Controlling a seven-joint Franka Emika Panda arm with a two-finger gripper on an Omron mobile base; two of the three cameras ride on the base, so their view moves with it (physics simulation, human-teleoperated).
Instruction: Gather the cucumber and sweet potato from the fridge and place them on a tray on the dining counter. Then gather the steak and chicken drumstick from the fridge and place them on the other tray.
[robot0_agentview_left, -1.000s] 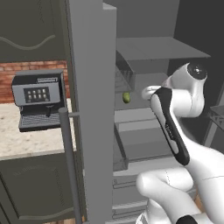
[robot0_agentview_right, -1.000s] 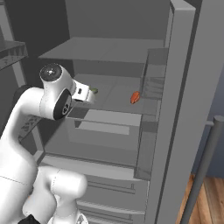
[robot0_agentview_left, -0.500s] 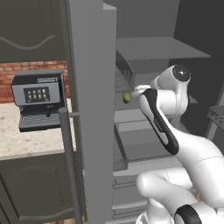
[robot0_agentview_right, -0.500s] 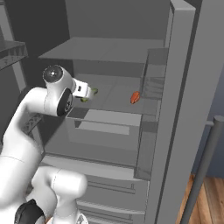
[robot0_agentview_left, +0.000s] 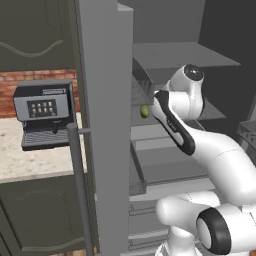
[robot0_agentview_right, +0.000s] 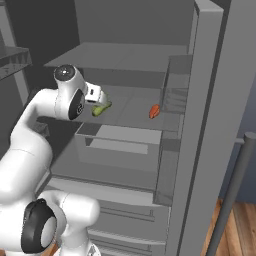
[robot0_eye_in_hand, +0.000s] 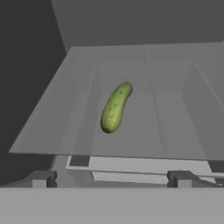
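A green cucumber (robot0_eye_in_hand: 115, 107) lies on a grey fridge shelf (robot0_eye_in_hand: 175, 131), also seen as the cucumber (robot0_agentview_right: 101, 108) from the right base and the cucumber (robot0_agentview_left: 144, 111) from the left base. My gripper (robot0_eye_in_hand: 111, 179) is open and empty, just short of the shelf's front edge, with the cucumber ahead between the lines of its fingertips (robot0_eye_in_hand: 43, 178). An orange sweet potato (robot0_agentview_right: 154, 111) rests on the same shelf, further right. The steak, chicken drumstick and trays are out of view.
The fridge's left door (robot0_agentview_left: 102, 125) stands open close beside my arm, with its bar handle (robot0_agentview_left: 80, 190). The right door (robot0_agentview_right: 200, 130) carries bins. Drawers (robot0_agentview_right: 115, 145) sit below the shelf. A coffee machine (robot0_agentview_left: 42, 115) stands on the counter to the left.
My arm has reached further into the fridge, bringing the hand closer to the cucumber. The jaws have stayed open. The cucumber and sweet potato have not moved.
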